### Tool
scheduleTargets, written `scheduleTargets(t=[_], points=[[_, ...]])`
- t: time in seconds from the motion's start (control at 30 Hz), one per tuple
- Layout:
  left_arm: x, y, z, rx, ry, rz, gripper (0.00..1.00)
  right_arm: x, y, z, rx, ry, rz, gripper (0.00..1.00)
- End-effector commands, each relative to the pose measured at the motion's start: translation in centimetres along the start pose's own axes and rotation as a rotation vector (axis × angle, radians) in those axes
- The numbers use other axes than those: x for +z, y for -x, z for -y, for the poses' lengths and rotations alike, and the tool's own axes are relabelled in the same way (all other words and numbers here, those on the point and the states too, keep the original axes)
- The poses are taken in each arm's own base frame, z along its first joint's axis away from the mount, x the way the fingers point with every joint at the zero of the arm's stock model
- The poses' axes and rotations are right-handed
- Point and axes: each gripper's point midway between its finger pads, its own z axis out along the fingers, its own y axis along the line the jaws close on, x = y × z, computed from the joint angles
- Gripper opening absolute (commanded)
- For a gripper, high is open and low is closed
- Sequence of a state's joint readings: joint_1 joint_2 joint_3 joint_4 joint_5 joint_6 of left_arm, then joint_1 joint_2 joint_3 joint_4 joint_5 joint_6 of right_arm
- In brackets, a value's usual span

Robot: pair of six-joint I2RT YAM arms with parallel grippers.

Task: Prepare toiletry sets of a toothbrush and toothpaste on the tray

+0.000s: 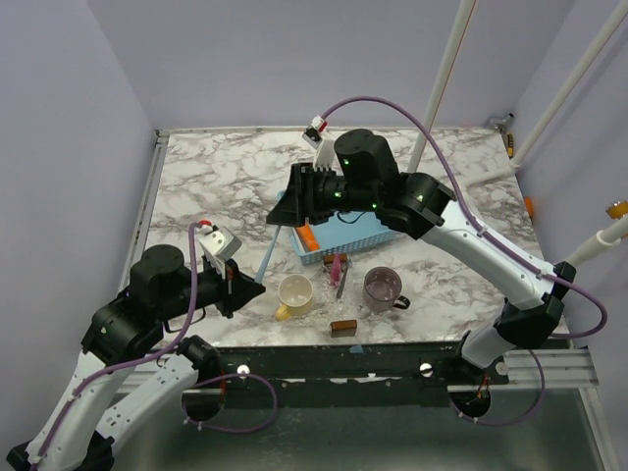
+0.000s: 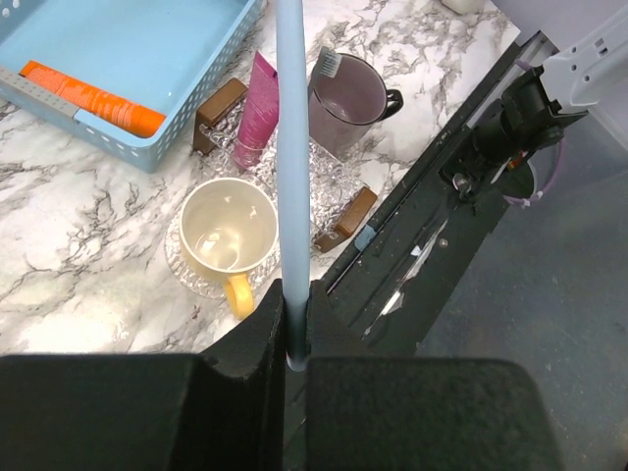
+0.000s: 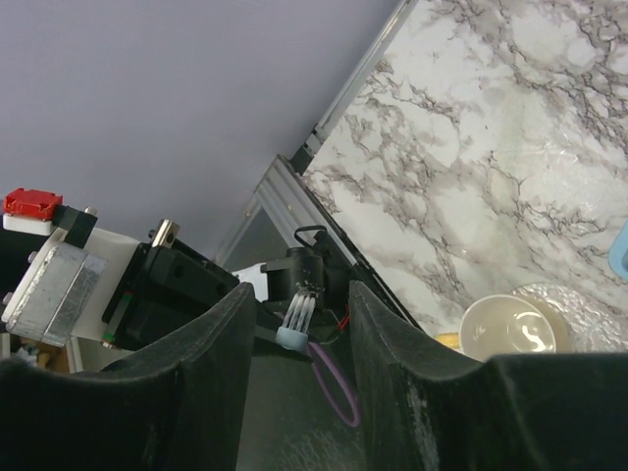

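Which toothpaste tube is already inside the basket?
The orange tube: it lies inside the blue basket, while the pink tube lies outside, beside it.

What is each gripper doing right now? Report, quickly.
Left gripper: closed on the toothbrush handle.
Right gripper: open, with the toothbrush's bristle head between its jaws, not yet gripped.

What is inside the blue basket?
An orange toothpaste tube lies inside the tray, along one wall. The floor that shows is otherwise bare. From above, the right arm covers the rest, so that part stays unseen.
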State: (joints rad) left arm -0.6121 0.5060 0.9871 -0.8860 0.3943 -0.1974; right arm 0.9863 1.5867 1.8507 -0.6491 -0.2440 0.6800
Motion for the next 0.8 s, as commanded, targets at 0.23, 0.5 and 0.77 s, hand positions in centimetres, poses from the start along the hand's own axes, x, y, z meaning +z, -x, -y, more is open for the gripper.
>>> scheduleTargets(t=[0.23,0.5,0.77], points=[[-0.4,-0.5,-0.3,0.022,0.020,0.002,0.00,-1.0,-0.4,-1.2,0.033,0.067,-0.040,0.38],[-0.4,-0.6,-0.4,0.021,0.025,-0.001,0.00,-1.5,-0.2,-1.2,0.033,0.055,-0.041,0.30],[-0.2,-0.7,-0.3,0.016,0.016,-0.015,0.06,-1.5,-0.6,-1.0,0.030,0.061,-0.050,0.03]])
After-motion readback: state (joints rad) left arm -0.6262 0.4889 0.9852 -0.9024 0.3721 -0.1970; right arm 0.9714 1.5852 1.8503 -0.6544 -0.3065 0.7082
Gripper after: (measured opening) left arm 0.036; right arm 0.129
